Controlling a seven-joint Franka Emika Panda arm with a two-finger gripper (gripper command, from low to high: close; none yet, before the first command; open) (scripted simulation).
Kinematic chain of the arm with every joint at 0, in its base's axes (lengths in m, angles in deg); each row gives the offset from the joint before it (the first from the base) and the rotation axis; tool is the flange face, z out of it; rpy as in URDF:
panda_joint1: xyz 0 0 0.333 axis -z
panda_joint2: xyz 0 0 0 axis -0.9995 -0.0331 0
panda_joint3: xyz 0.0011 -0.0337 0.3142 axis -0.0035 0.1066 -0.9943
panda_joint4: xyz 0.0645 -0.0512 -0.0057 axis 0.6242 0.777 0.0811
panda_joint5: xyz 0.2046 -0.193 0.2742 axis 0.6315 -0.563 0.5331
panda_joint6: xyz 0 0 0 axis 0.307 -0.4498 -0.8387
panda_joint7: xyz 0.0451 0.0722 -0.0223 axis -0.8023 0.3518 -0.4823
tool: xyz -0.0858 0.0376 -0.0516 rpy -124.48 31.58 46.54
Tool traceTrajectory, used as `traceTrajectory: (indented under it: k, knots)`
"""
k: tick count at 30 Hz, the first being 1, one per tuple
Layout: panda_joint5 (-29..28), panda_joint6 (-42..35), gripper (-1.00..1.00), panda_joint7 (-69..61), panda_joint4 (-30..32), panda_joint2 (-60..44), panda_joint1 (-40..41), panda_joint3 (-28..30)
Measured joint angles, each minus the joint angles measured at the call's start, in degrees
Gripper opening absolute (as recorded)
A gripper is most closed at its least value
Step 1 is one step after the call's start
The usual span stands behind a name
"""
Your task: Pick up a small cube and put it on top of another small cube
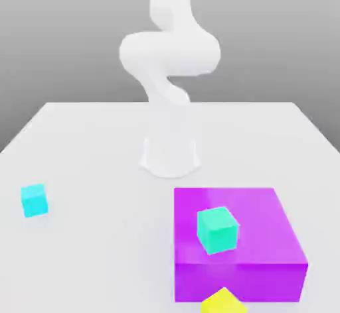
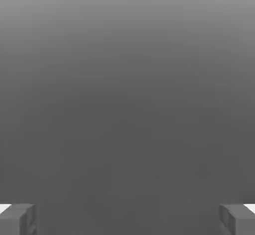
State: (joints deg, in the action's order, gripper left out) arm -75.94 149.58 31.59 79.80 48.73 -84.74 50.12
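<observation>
A small bright cyan cube [image 1: 33, 200] lies on the white table [image 1: 86, 146] at the exterior view's left. A greener mint-teal cube [image 1: 217, 229] sits on top of a large purple block [image 1: 265, 239] toward the exterior view's right. The white arm [image 1: 169, 53] rises from its base [image 1: 170, 154] at the table's middle and runs up out of the picture. In the hand view my gripper [image 2: 127, 219] is open, its two grey fingertips [image 2: 17, 219] far apart with nothing between them, facing plain grey background.
A yellow cube [image 1: 224, 302] sits at the front edge, just in front of the purple block. The table's far edge runs behind the arm's base.
</observation>
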Motion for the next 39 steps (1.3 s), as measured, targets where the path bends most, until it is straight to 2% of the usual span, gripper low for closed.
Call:
traceTrajectory:
  k: [18, 35, 39]
  knots:
    - [4.54, 13.79, 0.00, 43.27, 12.29, -23.60, 23.52, 3.43]
    - [1.76, 27.06, 0.00, 88.49, 23.76, -45.17, 42.46, 11.15]
    - [5.67, 33.00, 0.00, 87.67, 23.09, -52.76, 43.93, 8.96]
